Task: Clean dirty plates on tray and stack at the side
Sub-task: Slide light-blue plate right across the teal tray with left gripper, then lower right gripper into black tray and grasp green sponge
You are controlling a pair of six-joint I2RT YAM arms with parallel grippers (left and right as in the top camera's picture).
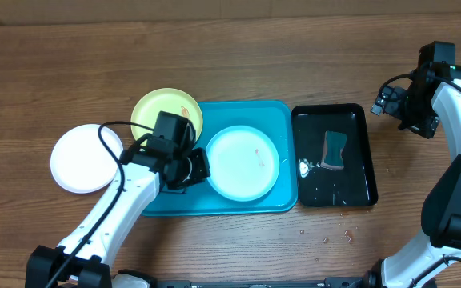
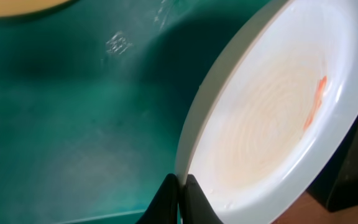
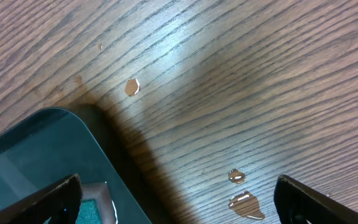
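Two fingers of the left gripper point(image 2: 180, 190) pinch tight on the rim of the smeared light blue plate point(image 1: 242, 162) above the turquoise tray point(image 1: 282, 120), the lime green plate point(image 1: 160, 108) overlapping its far-left corner, the white plate point(image 1: 82, 158) on the table point(image 1: 214, 48) beyond, while the right gripper point(image 3: 179, 200) gapes empty beside the black tray point(image 1: 360, 188).
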